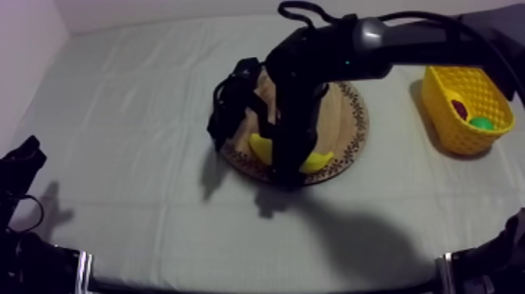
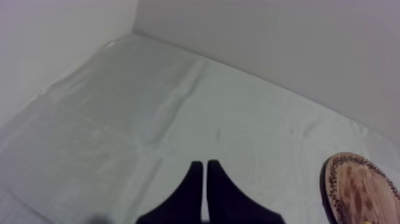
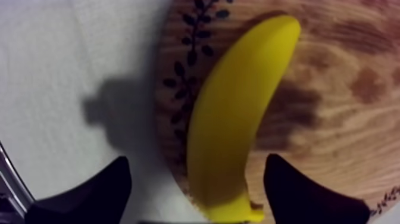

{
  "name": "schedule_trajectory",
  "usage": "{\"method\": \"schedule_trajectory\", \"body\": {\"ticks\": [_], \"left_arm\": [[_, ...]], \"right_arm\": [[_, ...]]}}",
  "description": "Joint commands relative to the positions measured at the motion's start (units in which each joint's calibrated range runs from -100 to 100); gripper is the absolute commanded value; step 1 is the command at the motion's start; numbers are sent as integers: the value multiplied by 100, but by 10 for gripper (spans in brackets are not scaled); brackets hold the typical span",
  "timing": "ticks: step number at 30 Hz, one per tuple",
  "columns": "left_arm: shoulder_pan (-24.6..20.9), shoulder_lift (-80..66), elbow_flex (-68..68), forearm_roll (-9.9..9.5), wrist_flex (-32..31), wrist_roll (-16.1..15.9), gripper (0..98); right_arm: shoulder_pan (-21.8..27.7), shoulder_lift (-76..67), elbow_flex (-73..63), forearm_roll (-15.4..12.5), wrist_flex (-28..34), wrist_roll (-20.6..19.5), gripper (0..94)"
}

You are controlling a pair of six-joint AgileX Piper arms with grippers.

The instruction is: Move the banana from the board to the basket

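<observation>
Top view: the banana (image 1: 316, 163) lies on the wooden board (image 1: 350, 117) at the centre of the frame, near the board's lower rim; its long axis runs roughly left to right; the right arm comes in from the upper right and covers the banana's middle, so just two yellow ends show at either side of the right gripper (image 1: 291, 168); the fingers themselves are hidden under the arm here. The yellow basket (image 1: 469, 133) stands at the right edge of the frame, well apart from the board, with a small red fruit (image 1: 460, 108) and a green thing (image 1: 482, 123) inside, whose kind I cannot tell. The left gripper (image 1: 22, 159) sits at the lower left on the bench (image 1: 141, 102), far from the board; the right arm is plainly the nearer one.

Left wrist view: the left gripper (image 2: 205, 165) has its fingers pressed together in a narrow wedge over bare cloth; a piece of the board (image 2: 363, 190) is cut off at the frame's edge.

Right wrist view: the right gripper (image 3: 196, 159) has its fingers spread wide, one at each side of the banana (image 3: 238, 101); the banana's long axis runs away from the camera, across the line on which the fingers close; one finger hangs over the cloth just off the rim, the other over the board (image 3: 339, 95); whether the fingers are low enough to grip is hard to tell.
</observation>
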Motion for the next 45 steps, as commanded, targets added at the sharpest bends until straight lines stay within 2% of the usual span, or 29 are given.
{"method": "schedule_trajectory", "body": {"ticks": [1,5,12,16,28,45], "left_arm": [[-2,2,-2,-1,-1,-1,1],[-2,2,-2,-1,-1,-1,1],[-2,2,-2,-1,-1,-1,1],[-2,2,-2,-1,-1,-1,1],[-2,2,-2,-1,-1,-1,1],[-2,2,-2,-1,-1,-1,1]], "right_arm": [[-3,94,-45,-13,-44,5,612],[-12,249,-104,52,-207,-22,501],[1,374,-182,140,-315,-77,246],[4,365,-187,196,-318,-110,181],[40,-531,-98,349,-45,-58,171],[205,-2183,-819,440,1441,306,184]]}}
